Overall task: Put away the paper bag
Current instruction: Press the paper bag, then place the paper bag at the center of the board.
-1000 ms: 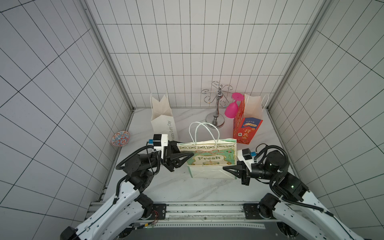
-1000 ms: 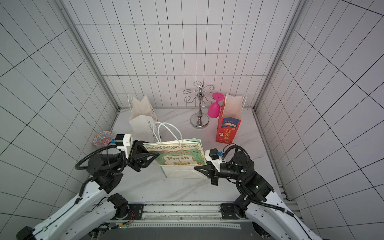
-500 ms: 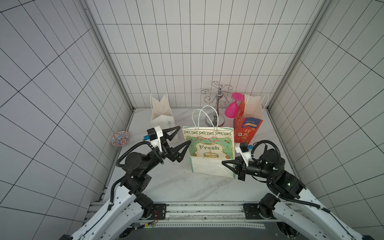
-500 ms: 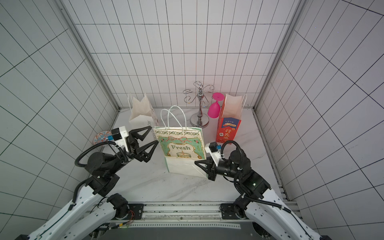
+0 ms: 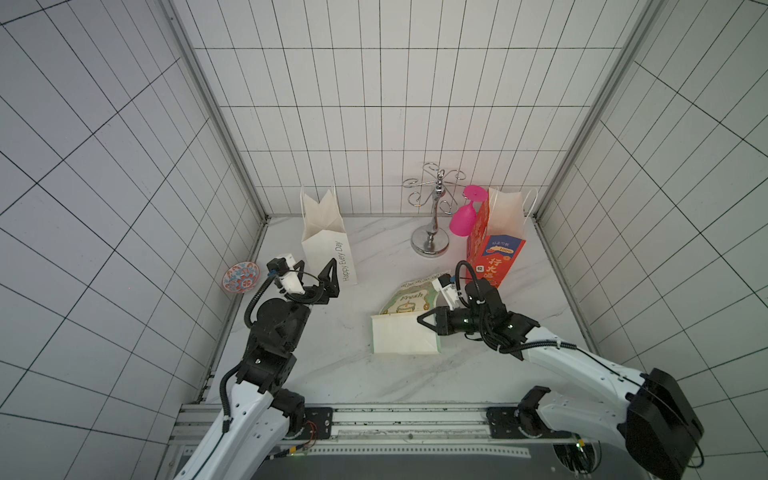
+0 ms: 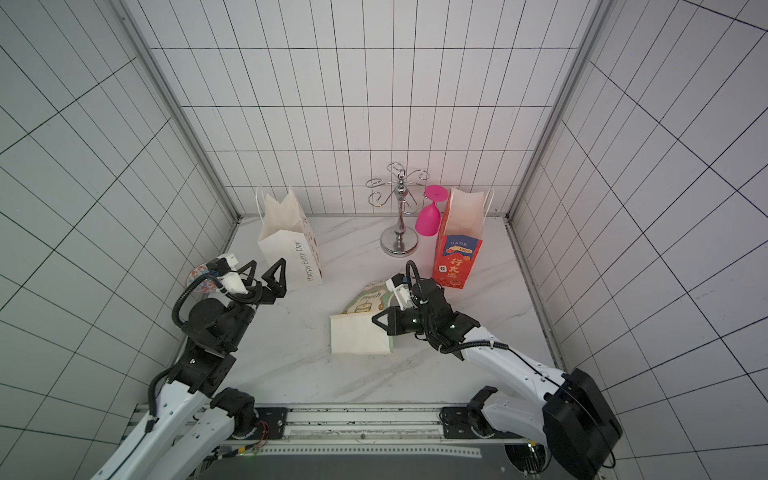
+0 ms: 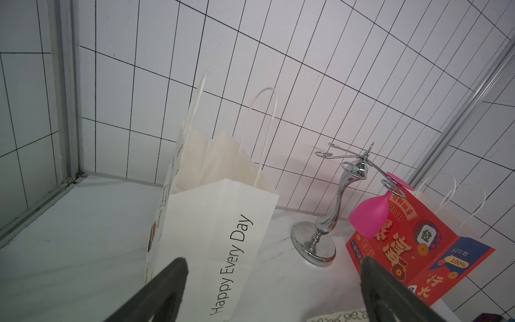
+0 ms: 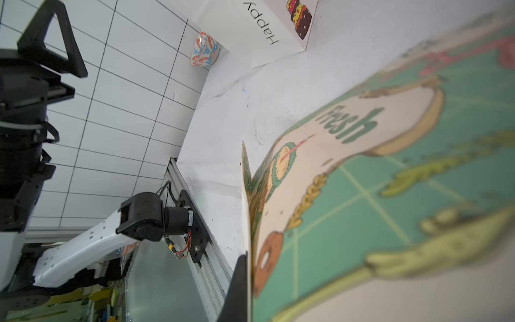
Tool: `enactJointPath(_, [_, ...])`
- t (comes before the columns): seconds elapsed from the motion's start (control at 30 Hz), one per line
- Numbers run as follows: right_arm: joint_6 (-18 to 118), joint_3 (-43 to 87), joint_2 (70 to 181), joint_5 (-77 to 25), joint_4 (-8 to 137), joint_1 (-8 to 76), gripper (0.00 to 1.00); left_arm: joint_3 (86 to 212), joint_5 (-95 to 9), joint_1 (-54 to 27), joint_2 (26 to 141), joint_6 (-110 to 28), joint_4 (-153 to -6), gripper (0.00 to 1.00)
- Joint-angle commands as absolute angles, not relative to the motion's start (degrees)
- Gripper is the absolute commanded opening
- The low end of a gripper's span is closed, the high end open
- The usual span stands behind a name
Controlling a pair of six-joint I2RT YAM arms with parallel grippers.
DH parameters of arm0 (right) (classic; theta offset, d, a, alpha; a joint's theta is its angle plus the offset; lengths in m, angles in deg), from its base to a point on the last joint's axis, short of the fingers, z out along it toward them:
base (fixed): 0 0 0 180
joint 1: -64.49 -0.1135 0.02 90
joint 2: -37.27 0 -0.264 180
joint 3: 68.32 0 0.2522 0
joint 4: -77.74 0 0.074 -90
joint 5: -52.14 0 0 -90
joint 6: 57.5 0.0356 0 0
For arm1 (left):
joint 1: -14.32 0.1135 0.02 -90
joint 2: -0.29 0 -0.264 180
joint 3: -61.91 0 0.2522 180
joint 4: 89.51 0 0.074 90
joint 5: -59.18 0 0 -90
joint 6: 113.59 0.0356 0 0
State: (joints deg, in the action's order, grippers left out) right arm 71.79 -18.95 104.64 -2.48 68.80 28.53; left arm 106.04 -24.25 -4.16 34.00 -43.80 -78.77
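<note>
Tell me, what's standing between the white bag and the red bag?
A silver glass stand with a pink glass hanging upside down from it. Both top views show it.

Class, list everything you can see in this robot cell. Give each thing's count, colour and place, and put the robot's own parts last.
Fresh paper bag: one, green print with cream base, tipped over mid-table
white paper bag: one, white, standing back left
red paper bag: one, red and blue, standing back right
glass rack: one, chrome, back centre
goblet: one, pink, hanging upside down from the glass rack
bowl: one, red-and-blue pattern, left edge by the wall
table: one, white marble
left tool: one, black, open, empty, near the white paper bag
right tool: one, black, shut on the Fresh paper bag
</note>
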Motion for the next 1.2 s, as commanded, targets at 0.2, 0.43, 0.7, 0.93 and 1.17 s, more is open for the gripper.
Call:
enactJointPath(0.2, [70.2, -17.5, 118.8, 8.8, 69.1, 37.1, 0.00, 105.2, -25.6, -3.5, 34.5, -46.1, -77.7, 0.98])
enactJointPath(0.43, [62.1, -13.3, 125.1, -4.2, 58.0, 38.0, 0.07, 104.2, -29.1, -3.4, 34.7, -45.4, -80.2, 0.98])
enactJointPath(0.7, [58.1, -10.1, 126.2, -14.9, 51.0, 37.2, 0.35, 103.4, -30.6, -3.3, 35.2, -45.0, -81.6, 0.98])
enactJointPath(0.93, [56.5, -9.9, 118.2, -22.8, 44.9, 37.1, 0.64, 103.9, -32.2, -3.3, 35.5, -44.3, -82.1, 0.98])
enactJointPath(1.17, [53.6, -7.4, 95.9, -32.4, 32.1, 38.8, 0.69, 104.5, -36.9, -3.3, 35.8, -42.3, -83.5, 0.98])
